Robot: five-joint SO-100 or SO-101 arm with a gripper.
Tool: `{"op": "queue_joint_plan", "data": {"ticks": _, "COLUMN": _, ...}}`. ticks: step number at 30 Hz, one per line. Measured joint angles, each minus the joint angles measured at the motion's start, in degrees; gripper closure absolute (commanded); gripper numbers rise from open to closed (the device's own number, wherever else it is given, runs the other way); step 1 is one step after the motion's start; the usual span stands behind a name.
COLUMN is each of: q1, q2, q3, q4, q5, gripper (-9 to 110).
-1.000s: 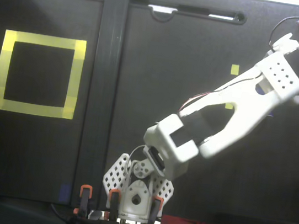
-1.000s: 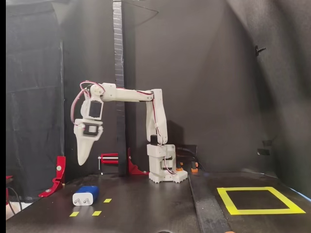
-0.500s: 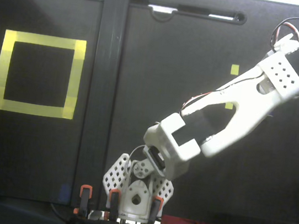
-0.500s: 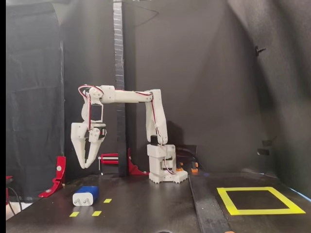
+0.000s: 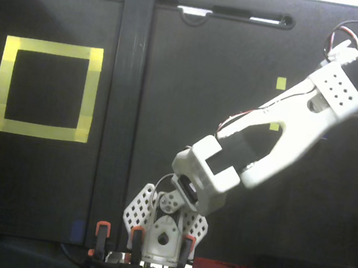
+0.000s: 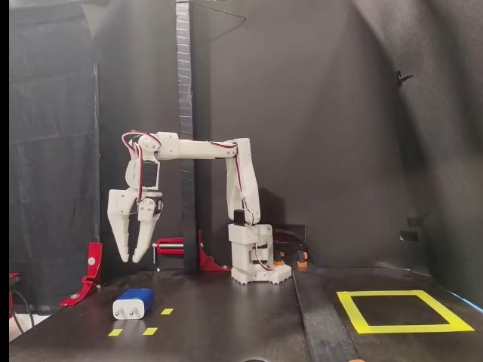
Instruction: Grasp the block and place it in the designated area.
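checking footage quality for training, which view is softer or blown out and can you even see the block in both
In the fixed view from above, the picture is soft, and the white arm is glaringly bright against the black table and hides the block. In the fixed view from the front, it is dimmer but sharper: the block shows clearly below the open gripper, and the designated area stays readable.

Arm (image 6: 192, 148): matt white plastic. Block (image 6: 133, 303): smooth blue plastic, pale end. Table (image 6: 226, 324): matt black. Designated area (image 6: 403, 311): yellow tape.
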Motion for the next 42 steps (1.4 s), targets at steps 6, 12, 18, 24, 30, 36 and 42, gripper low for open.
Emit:
{"op": "queue_joint_plan", "data": {"ticks": 6, "q1": 1.4, "q2": 0.0, "q3": 0.0, "q4": -2.0, "q5": -0.2, "gripper": 66}}
{"op": "queue_joint_plan", "data": {"ticks": 12, "q1": 2.0, "q2": 0.0, "q3": 0.0, "q4": -2.6, "q5": -0.2, "gripper": 66}}
{"op": "queue_joint_plan", "data": {"ticks": 18, "q1": 2.0, "q2": -0.3, "q3": 0.0, "q4": -2.6, "q5": -1.0, "gripper": 66}}
{"op": "queue_joint_plan", "data": {"ticks": 24, "q1": 2.9, "q2": -3.1, "q3": 0.0, "q4": -3.8, "q5": -3.1, "gripper": 66}}
{"op": "queue_joint_plan", "data": {"ticks": 30, "q1": 3.4, "q2": -7.4, "q3": 0.0, "q4": -6.3, "q5": -3.8, "gripper": 66}}
{"op": "queue_joint_plan", "data": {"ticks": 36, "q1": 3.4, "q2": -11.3, "q3": 0.0, "q4": -9.5, "q5": -4.3, "gripper": 66}}
{"op": "queue_joint_plan", "data": {"ticks": 42, "q1": 3.4, "q2": -14.8, "q3": 0.0, "q4": -12.0, "q5": -4.3, "gripper": 64}}
